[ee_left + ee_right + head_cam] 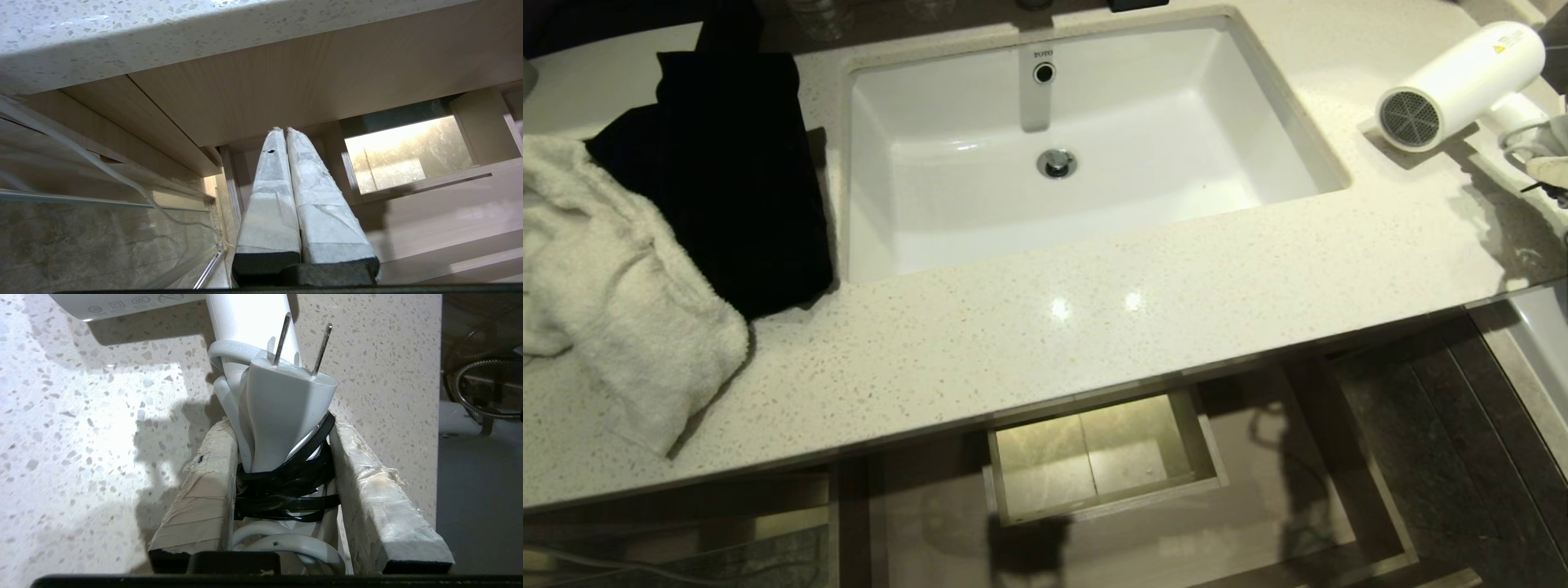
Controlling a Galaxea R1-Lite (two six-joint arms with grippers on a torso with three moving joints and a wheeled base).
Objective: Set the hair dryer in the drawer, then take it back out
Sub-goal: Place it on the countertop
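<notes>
Wrapped between my right gripper [282, 457] fingers was the bundled cord and plug at the handle of the one hair dryer [1462, 86], jaws partly closed on it at the countertop's [1094, 327] right end, while my left gripper [284, 132] hung pressed shut and empty under the counter. One drawer [1103, 457] stood open below. I judged the strapped cord could slip, letting the barrel swing or drop.
</notes>
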